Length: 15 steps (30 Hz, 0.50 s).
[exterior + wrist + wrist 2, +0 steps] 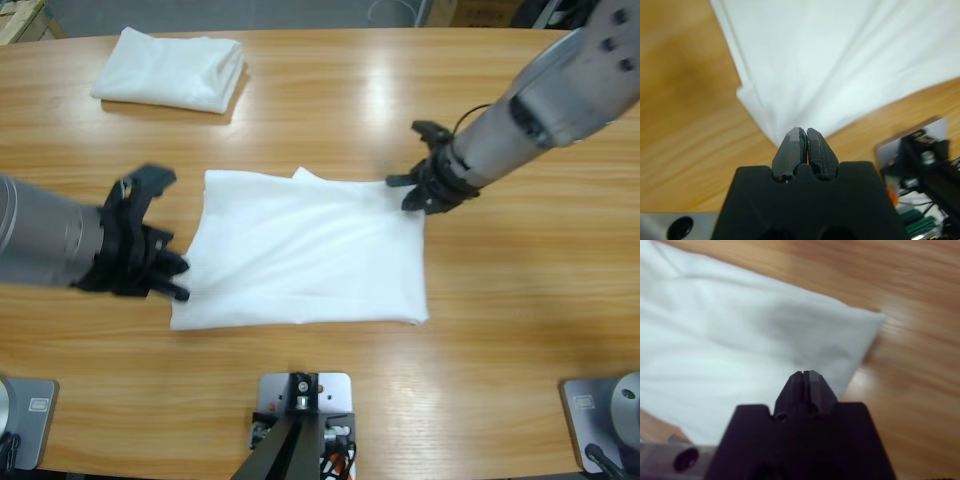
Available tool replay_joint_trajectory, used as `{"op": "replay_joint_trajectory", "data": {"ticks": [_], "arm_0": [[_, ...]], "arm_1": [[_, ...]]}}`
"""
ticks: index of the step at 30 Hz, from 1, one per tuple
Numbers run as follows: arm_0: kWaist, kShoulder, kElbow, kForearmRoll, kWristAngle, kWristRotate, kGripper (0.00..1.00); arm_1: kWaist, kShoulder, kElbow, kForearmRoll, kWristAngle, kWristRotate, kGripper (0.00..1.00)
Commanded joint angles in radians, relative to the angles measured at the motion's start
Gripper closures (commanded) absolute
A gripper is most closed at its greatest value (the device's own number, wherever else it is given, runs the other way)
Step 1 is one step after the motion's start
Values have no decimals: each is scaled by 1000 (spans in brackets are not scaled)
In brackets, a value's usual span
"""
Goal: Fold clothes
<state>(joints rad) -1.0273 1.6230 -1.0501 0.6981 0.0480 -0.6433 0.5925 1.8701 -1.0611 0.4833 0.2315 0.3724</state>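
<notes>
t-shirt (305, 250) lies flat; left claw (168, 278) clenched at its left edge, right claw (418, 190) clenched at its corner.

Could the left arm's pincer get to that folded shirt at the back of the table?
Probably yes: bare table lies between the left pincer and the folded shirt, nothing blocking. Its reach is unknown.

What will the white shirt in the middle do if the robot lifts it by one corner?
The half-folded shirt would probably droop and unfold; its cloth already creases softly. It looks thin, so likely light. Pushed, it would probably bunch up rather than slide flat on the table.
</notes>
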Motion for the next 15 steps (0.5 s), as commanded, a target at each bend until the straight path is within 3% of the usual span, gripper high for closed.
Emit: {"op": "replay_joint_trajectory", "data": {"ticks": [1,6,10,15], "arm_0": [[138,218,-200,-16,15,127,1000],[173,389,-310,-27,15,146,1000],[173,481,-360,-28,11,145,1000],[176,514,-363,-26,12,144,1000]], "arm_1": [[61,-284,43,76,-13,37,1000],[198,-325,147,66,-6,164,1000],[339,-302,267,-73,-4,286,1000],[344,-266,383,-190,-4,310,1000]]}}
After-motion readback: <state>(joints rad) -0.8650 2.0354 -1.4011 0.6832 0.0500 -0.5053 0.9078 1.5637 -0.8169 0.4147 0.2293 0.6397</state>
